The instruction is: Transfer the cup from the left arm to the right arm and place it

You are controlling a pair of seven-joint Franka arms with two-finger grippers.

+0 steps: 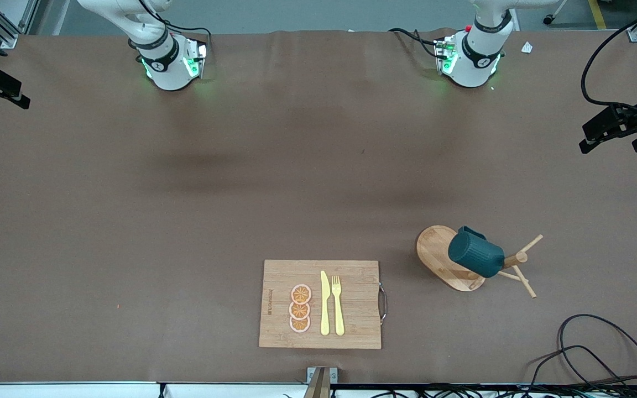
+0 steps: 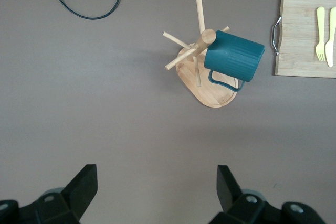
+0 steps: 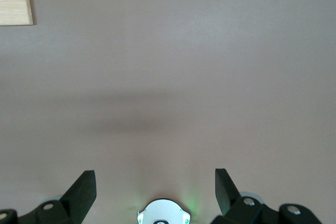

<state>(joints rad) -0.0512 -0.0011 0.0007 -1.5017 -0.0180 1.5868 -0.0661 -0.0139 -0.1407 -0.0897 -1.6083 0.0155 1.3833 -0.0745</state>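
The cup (image 1: 475,254), a dark teal ribbed mug, hangs tilted on a peg of the wooden rack (image 1: 443,258) toward the left arm's end of the table; its handle (image 2: 227,83) faces the oval base. In the left wrist view the cup (image 2: 234,56) sits well away from my left gripper (image 2: 156,187), which is high over bare table, open and empty. My right gripper (image 3: 155,190) is also open and empty, high over the table near its own base (image 3: 163,212). Both hands show at the side edges of the front view.
A wooden cutting board (image 1: 320,304) with a metal handle, a yellow knife (image 1: 324,303), a yellow fork (image 1: 338,305) and three orange slices (image 1: 299,308) lies near the front edge. Black cables (image 1: 595,354) coil at the left arm's end. The arm bases (image 1: 170,61) stand farthest from the camera.
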